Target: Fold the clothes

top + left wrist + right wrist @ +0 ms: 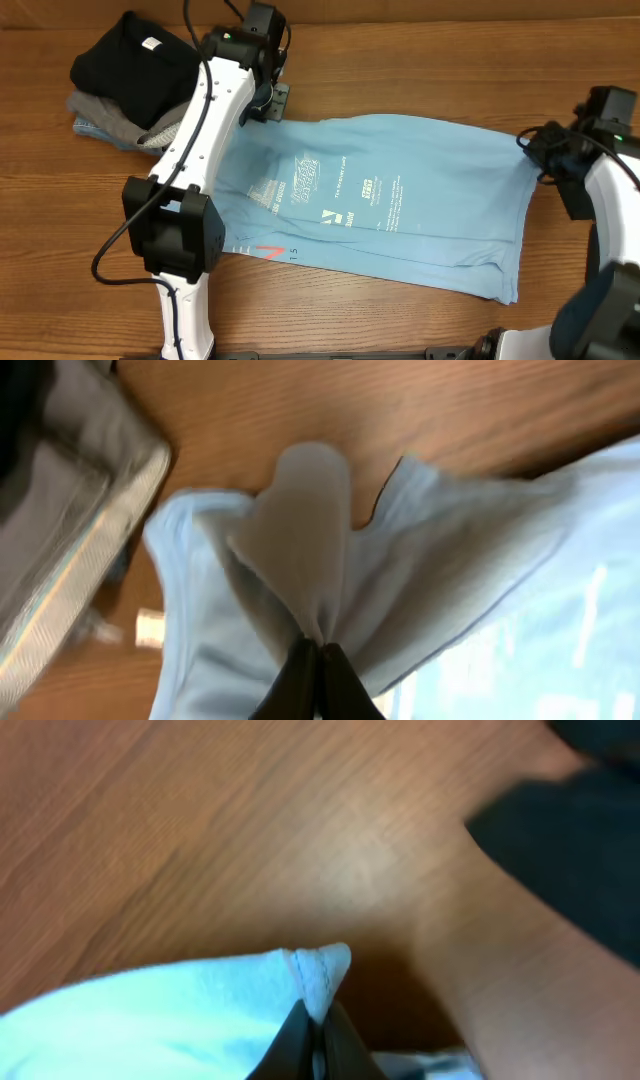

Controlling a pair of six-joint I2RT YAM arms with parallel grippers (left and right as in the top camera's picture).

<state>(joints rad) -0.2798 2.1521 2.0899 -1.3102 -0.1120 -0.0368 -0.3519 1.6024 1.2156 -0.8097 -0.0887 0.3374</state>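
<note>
Left fingers [318,672]: closed tight, with no gap visible between the tips, gripping a gathered bunch of light blue fabric that fans out from the pinch point. In the overhead view the left fingers [272,100] sit at the far left corner of the T-shirt [410,190], so the cloth they hold is that corner. Right fingers [318,1035]: likewise fully closed, clamped on a stitched hem corner of the same shirt, which shows just past the tips. From overhead they [530,148] stand at the far right corner of the shirt. The T-shirt lies spread across the wooden counter [420,60] between the two sets of fingers, white print facing up, with long creases along its near edge. The gripped corners are raised off the counter. A black garment [135,60] rests on top of a folded grey garment [110,112] at the far left of the counter, beside the left arm and just beyond the held left corner of the shirt.
</note>
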